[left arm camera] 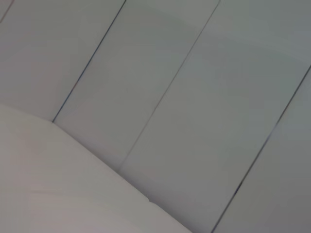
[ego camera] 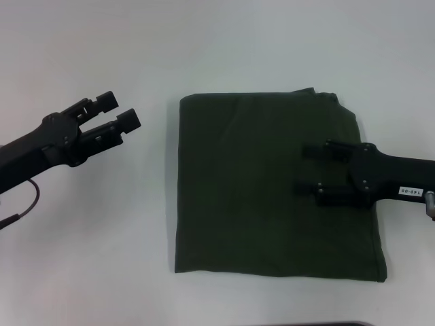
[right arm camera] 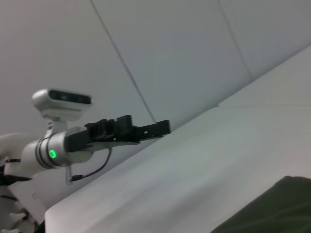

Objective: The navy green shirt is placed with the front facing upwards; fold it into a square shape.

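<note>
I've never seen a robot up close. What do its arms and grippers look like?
Both arms are matte black at the gripper end. Each ends in a gripper with two blocky black fingers: the left gripper and the right gripper. A thin dark cable loops under the left arm. The right arm bears a small white label. The right wrist view shows the left arm's silver wrist with a green light.

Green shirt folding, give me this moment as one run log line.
shirt: folded to a rough square, lettering hidden | left gripper: open, off the cloth, above table | right gripper: open, over shirt

White label (ego camera: 409, 192) on right arm: digits too small to read.
</note>
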